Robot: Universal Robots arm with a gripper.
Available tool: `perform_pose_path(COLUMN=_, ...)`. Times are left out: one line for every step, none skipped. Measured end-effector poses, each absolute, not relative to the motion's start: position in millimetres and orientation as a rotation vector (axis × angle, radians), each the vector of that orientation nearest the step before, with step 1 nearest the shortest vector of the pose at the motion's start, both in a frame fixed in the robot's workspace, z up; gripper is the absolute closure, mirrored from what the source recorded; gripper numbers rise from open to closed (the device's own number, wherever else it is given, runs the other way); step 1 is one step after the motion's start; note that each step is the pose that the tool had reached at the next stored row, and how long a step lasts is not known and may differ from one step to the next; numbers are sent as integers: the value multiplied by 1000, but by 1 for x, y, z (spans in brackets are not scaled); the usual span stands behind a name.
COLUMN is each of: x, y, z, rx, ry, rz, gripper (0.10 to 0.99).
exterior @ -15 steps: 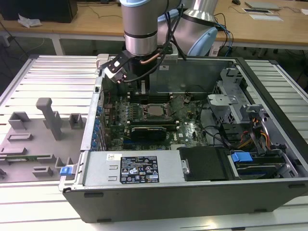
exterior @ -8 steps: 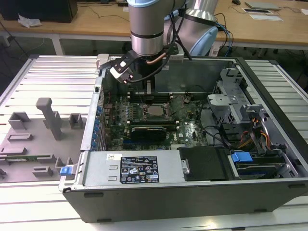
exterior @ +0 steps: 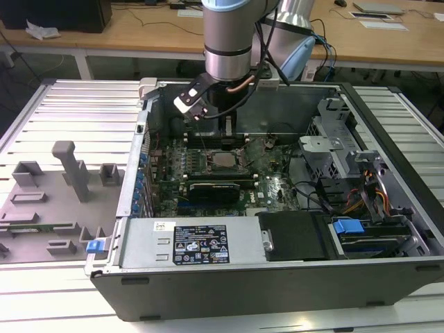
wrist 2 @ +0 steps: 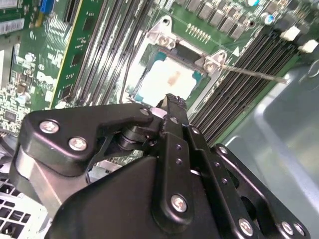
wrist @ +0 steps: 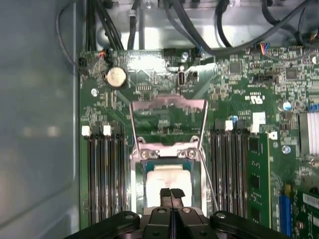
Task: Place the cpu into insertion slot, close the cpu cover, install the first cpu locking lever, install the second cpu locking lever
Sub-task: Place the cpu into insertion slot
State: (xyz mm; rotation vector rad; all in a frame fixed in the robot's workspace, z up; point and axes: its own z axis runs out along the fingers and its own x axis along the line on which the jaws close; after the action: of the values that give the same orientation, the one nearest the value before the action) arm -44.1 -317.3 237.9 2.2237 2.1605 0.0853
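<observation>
Wooden desks (exterior: 139, 31) stand behind a ribbed grey metal worktable (exterior: 83, 111).

The cpu (wrist: 167, 185) has a pale, satin metal top with a dull smudge. The cpu cover (wrist: 167, 104) is thin bare metal, bright with reflection. The rim of the insertion slot (wrist: 135, 184) is darker metal, set on a glossy green circuit board (wrist: 234, 84). The pincer (wrist: 171, 195) is matt black; in the second wrist view its screw heads are shiny steel. In the exterior view the counter (exterior: 69, 97) is ribbed, brushed metal, and at nine o'clock stand matt grey plastic fixtures (exterior: 73, 173).
</observation>
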Motion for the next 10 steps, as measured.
perform_pose_path(x=-44, y=-317, z=238, rx=2224, ry=2161, rz=85, gripper=980)
perform_pose_path(x=-44, y=-317, z=238, rx=2224, ry=2160, rz=85, gripper=980)
perform_pose_path(x=-44, y=-317, z=239, rx=2224, ry=2160, rz=85, gripper=980)
perform_pose_path(x=-44, y=-317, z=240, rx=2224, ry=2160, rz=85, gripper=980)
perform_pose_path(x=-44, y=-317, z=242, rx=2224, ry=2160, rz=85, gripper=980)
perform_pose_path(x=-44, y=-317, z=245, rx=2224, ry=2160, rz=85, gripper=980)
perform_pose_path(x=-44, y=-317, z=247, rx=2224, ry=2160, rz=85, gripper=980)
perform_pose_path(x=-44, y=-317, z=250, rx=2224, ry=2160, rz=85, gripper=980)
perform_pose_path(x=-44, y=-317, z=254, rx=2224, ry=2160, rz=85, gripper=980)
perform_pose_path(x=-44, y=-317, z=257, rx=2224, ry=2160, rz=85, gripper=980)
